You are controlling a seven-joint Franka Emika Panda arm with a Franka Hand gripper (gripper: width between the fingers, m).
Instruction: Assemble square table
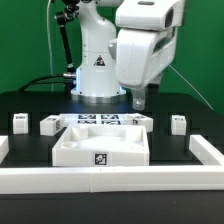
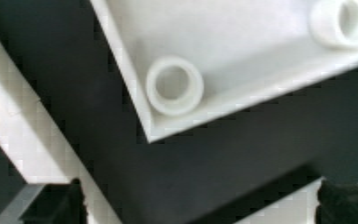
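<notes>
1. You have one arm. Its hand (image 1: pixel 140 100) hangs above the black counter (image 1: pixel 30 145), toward the exterior view's right of centre. Its jaws are spread wide and hold nothing.
2. The tabletop (image 1: pixel 80 148), a white square slab with a raised rim, lies flat on the counter. It sits below the hand, a little farther from the camera and towards the exterior view's left.
3. The key relation is that the hand is nearest the slab's near corner on the exterior view's right. It is not over the slab's middle.
4. The wrist view confirms this. One corner of the slab fills the frame, with a round socket (image 2: pixel 172 82) just inside that corner. A second socket shows further along the same edge.
5. The two dark fingertips (image 2: pixel 30 205) frame bare counter. The slab's corner lies ahead of them, not between them.
6. Being square, the slab has no long axis. In the wrist view its edges run slantwise to the line between the fingertips.
7. As I judge it, gripping the rim would call for you to bring the hand down and square it to an edge.
8. The small white legs (image 1: pixel 48 124) stand apart from the slab. Two are on the exterior view's left and two on its right.
</notes>
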